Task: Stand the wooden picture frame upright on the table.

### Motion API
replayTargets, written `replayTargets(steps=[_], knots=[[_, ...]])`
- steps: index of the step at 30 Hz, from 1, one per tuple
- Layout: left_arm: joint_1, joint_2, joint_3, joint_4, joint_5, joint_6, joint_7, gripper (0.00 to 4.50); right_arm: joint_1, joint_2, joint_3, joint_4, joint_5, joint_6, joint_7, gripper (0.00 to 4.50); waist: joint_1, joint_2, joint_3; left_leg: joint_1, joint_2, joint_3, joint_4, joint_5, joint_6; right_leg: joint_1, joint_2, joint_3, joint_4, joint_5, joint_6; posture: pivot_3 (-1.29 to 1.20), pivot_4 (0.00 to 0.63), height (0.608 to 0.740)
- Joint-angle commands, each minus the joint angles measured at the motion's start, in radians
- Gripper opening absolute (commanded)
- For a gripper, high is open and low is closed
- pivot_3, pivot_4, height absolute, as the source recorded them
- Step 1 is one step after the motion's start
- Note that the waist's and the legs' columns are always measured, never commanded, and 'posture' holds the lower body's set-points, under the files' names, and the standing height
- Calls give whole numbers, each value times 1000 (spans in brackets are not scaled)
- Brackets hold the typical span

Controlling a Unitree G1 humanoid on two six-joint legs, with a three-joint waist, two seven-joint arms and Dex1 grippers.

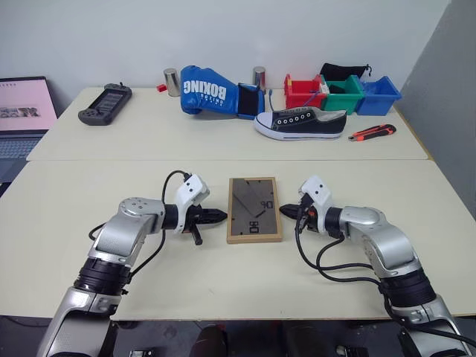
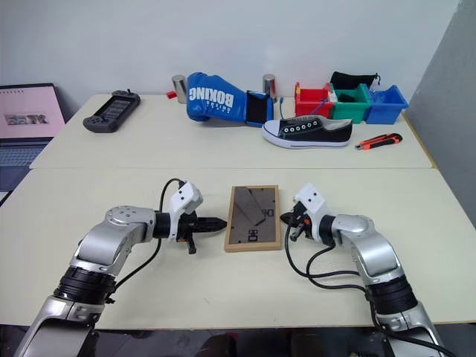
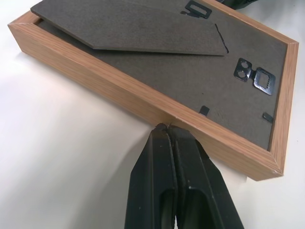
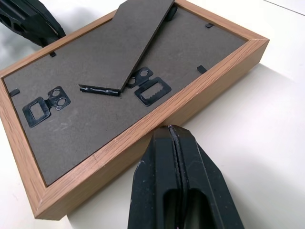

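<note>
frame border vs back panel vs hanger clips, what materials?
Wooden picture frame border: light wood or wood-look veneer, matte, visible grain lines. Back panel and fold-out stand: dark grey fibreboard, likely, with a dull fibrous surface. Hanger clips: black metal, apparently; stamped, sawtooth edge.

We see a plain white wall (image 1: 245,33) behind 2 pale cream tabletops pushed together, with a seam (image 1: 223,159) running across between them. A grey panel (image 1: 454,97) stands at the right edge, slanting toward us. At the far left an open laptop (image 1: 22,111) glows pink on a separate surface. The light is even and soft, with faint shadows
</note>
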Motion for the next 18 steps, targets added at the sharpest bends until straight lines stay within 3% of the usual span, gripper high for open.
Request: replayTargets(steps=[1,7,10,14,18], knots=[[-9,50,74,5,-32,-4,-1,10,19,-91,-44,-17,16,-36,55,0,2,0,0,0,0,0,0,0,0,0,0,0,0,0,0,0,150,740],[-25,54,235,-76,-251,283,15,10,-9,-262,-98,12,65,-114,214,0,4,0,0,0,0,0,0,0,0,0,0,0,-2,0,0,0,150,740],[-68,7,359,-62,-402,576,101,736,-39,-305,-95,27,84,-166,297,0,2,0,0,0,1,0,0,0,0,1,0,0,-2,0,0,0,150,740],[-81,25,405,-64,-521,915,122,1604,-74,-328,-52,46,89,-298,434,0,-4,0,0,1,1,0,0,0,0,1,0,-1,-1,0,0,0,150,740],[-134,40,392,16,-535,994,157,2371,-91,-331,-12,104,48,-404,498,0,0,-1,0,0,0,-1,0,0,0,1,0,-2,-1,0,0,0,150,740]])
